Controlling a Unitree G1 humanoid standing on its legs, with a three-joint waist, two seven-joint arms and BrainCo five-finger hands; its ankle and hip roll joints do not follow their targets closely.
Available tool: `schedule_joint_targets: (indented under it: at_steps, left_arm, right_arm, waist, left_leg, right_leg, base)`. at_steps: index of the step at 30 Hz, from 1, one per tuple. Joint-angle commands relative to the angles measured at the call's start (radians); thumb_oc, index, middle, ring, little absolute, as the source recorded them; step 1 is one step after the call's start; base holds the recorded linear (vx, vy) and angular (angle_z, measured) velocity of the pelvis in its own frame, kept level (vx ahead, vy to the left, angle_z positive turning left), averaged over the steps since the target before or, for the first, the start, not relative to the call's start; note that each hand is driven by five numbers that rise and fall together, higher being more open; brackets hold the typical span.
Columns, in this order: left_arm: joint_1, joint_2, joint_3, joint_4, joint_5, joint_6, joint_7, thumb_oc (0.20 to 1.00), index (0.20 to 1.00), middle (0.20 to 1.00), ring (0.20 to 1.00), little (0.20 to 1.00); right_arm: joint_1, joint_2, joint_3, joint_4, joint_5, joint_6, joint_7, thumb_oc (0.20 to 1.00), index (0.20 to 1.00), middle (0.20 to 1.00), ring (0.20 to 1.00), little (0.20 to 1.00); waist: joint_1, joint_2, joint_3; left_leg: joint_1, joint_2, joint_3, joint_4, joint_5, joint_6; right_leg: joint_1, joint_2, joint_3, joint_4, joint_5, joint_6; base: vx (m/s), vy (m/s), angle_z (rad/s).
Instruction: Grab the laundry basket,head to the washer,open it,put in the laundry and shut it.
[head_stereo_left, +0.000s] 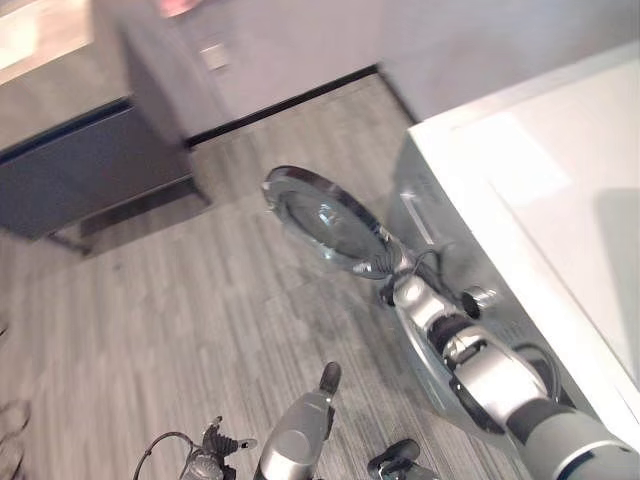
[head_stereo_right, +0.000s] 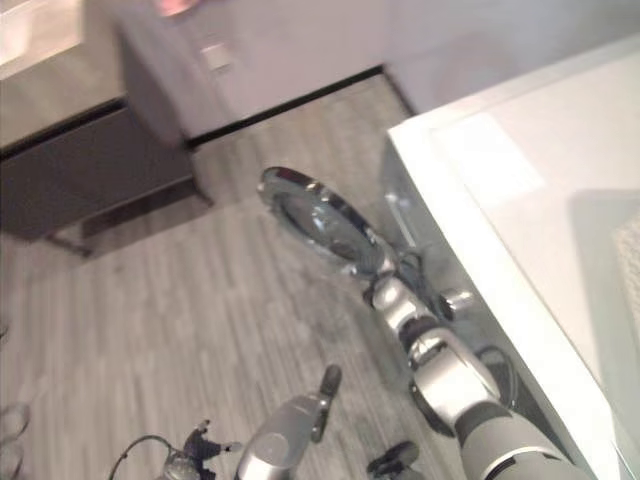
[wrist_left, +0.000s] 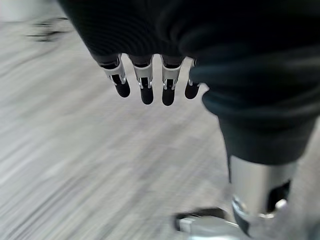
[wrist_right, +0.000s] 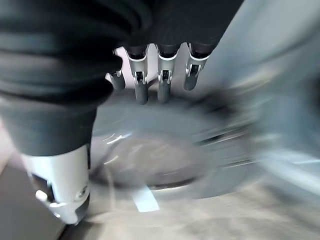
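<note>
Silver-grey washer (head_stereo_left: 560, 200) with chrome-rimmed glass door (head_stereo_left: 330, 220), grey wood-grain floor (head_stereo_left: 180, 330), dark grey cabinet (head_stereo_left: 80, 170), black skirting (head_stereo_left: 280, 105)

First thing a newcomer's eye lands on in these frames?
The washer door, a round chrome-rimmed glass porthole, swung open from the front of the silver-grey washer on the robot's right. Next, the right hand, reaching toward that door with fingers straight. The left hand hangs low over the grey wood-look floor, empty, fingers relaxed.

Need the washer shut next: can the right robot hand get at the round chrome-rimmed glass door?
Probably yes: the right robot hand is already by the open round chrome-rimmed glass door of the silver-grey washing machine, fingers straight, nothing between them.
</note>
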Motion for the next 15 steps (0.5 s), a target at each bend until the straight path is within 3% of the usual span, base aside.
schedule_joint_targets:
  at_steps: [1,2,4,7,9,11,15]
  left_arm:
    - [0.039,0.030,-0.061,0.042,0.079,-0.012,0.020,1.000,1.000,1.000,1.000,1.000]
    - [-0.010,0.025,-0.066,0.064,0.146,-0.006,0.014,1.000,1.000,1.000,1.000,1.000]
    - [-0.096,0.055,-0.080,0.068,0.224,-0.003,0.009,1.000,1.000,1.000,1.000,1.000]
    - [-0.176,0.089,-0.064,0.095,0.269,0.031,0.030,1.000,1.000,1.000,1.000,1.000]
    - [-0.230,0.138,-0.014,0.131,0.285,0.072,0.055,1.000,1.000,1.000,1.000,1.000]
    - [-0.251,0.163,0.004,0.146,0.287,0.086,0.059,1.000,1.000,1.000,1.000,1.000]
    - [-0.273,0.241,-0.033,0.210,0.440,0.142,0.003,1.000,1.000,1.000,1.000,1.000]
  right_arm:
    - [0.031,0.057,0.023,-0.086,0.007,-0.059,0.060,1.000,1.000,1.000,1.000,1.000]
    - [0.180,0.004,0.055,-0.237,-0.020,-0.087,0.124,1.000,1.000,1.000,1.000,1.000]
    - [0.345,-0.128,0.077,-0.449,-0.088,-0.127,0.196,1.000,1.000,1.000,1.000,1.000]
    - [0.491,-0.229,0.024,-0.525,-0.122,-0.144,0.213,1.000,1.000,1.000,1.000,1.000]
    - [0.583,-0.275,-0.070,-0.500,-0.114,-0.139,0.194,1.000,1.000,1.000,1.000,1.000]
    - [0.602,-0.284,-0.099,-0.476,-0.120,-0.134,0.186,1.000,1.000,1.000,1.000,1.000]
    - [0.644,-0.308,-0.188,-0.395,-0.105,-0.112,0.185,1.000,1.000,1.000,1.000,1.000]
  waist:
    - [0.007,-0.007,0.055]
    - [-0.087,-0.043,0.047]
    - [-0.213,-0.106,0.051]
    - [-0.293,-0.152,0.053]
    - [-0.342,-0.176,0.048]
    - [-0.353,-0.184,0.050]
    - [-0.378,-0.206,0.043]
  left_leg:
    - [0.001,-0.004,0.049,-0.045,0.064,-0.018]
    - [0.057,0.023,0.118,-0.080,0.060,-0.018]
    - [0.105,0.058,0.213,-0.119,0.054,-0.019]
    - [0.136,0.069,0.283,-0.131,0.042,-0.019]
    - [0.152,0.074,0.332,-0.149,0.040,-0.022]
    - [0.151,0.077,0.348,-0.157,0.046,-0.024]
    - [0.144,0.084,0.383,-0.212,0.080,-0.034]
  right_leg:
    - [0.089,-0.014,0.056,-0.097,0.102,0.031]
    - [0.075,0.000,0.111,-0.099,0.113,0.039]
    - [0.017,0.028,0.182,-0.082,0.129,0.048]
    - [-0.018,0.044,0.225,-0.081,0.157,0.060]
    - [-0.036,0.062,0.264,-0.117,0.190,0.070]
    - [-0.043,0.066,0.272,-0.131,0.203,0.075]
    - [-0.066,0.076,0.316,-0.183,0.244,0.086]
  base:
    - [0.12,0.168,-1.25]
    - [0.09,0.163,-1.32]
    - [0.03,0.130,-1.72]
    - [0.02,0.072,-2.65]
    - [-0.01,0.082,-0.78]
    - [-0.04,0.036,-0.39]
    - [-0.04,0.020,-0.12]
